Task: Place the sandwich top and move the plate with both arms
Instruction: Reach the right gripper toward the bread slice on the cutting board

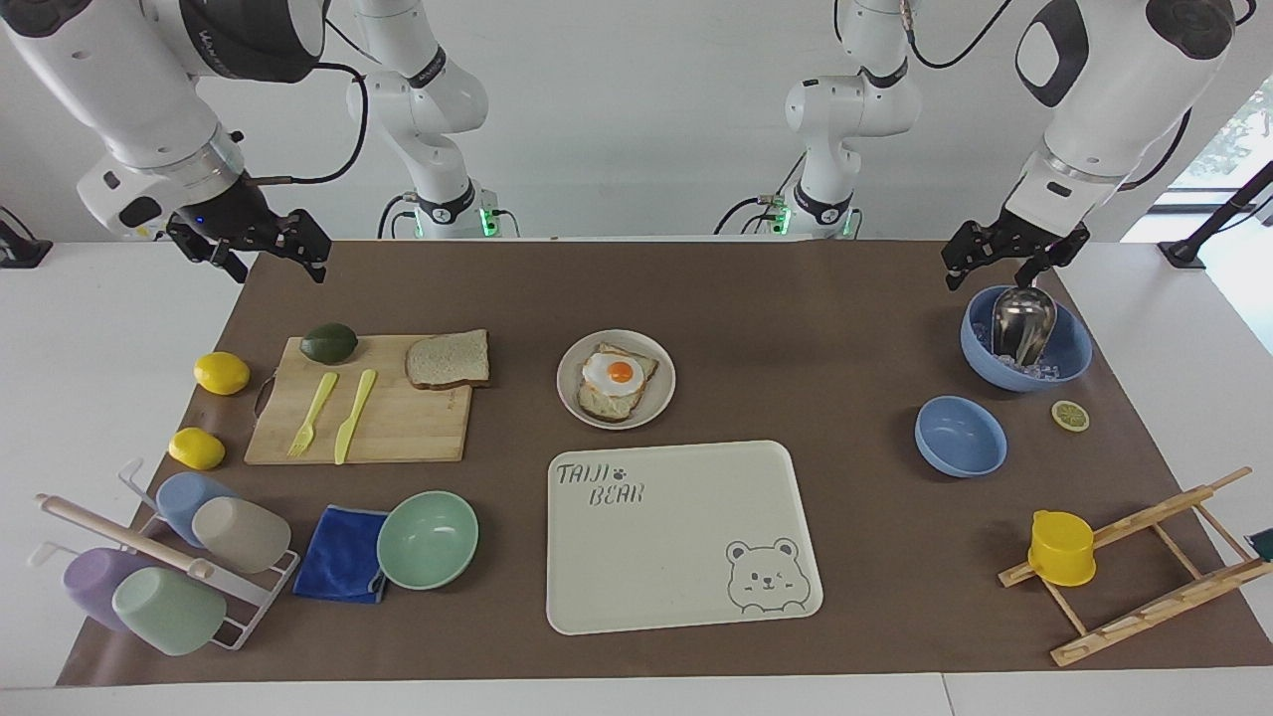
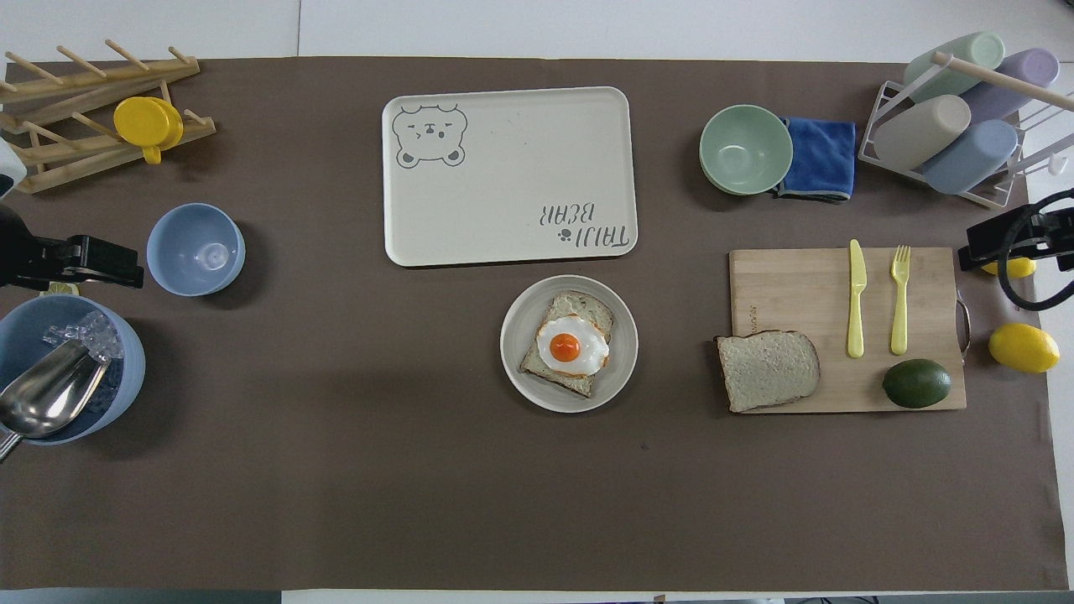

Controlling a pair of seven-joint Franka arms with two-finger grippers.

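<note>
My left tool and right tool both hang spread apart, empty. The pale brown-crusted bread slice lies on the bamboo board's corner, near the round off-white plate, within easy reach.

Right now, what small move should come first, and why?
Probably the right gripper should descend over the bread slice. That slice lies on the cutting board, at the right arm's end of the table, and the egg toast on the plate has no top yet. The left gripper hangs over the ice bowl, so it can wait.
</note>
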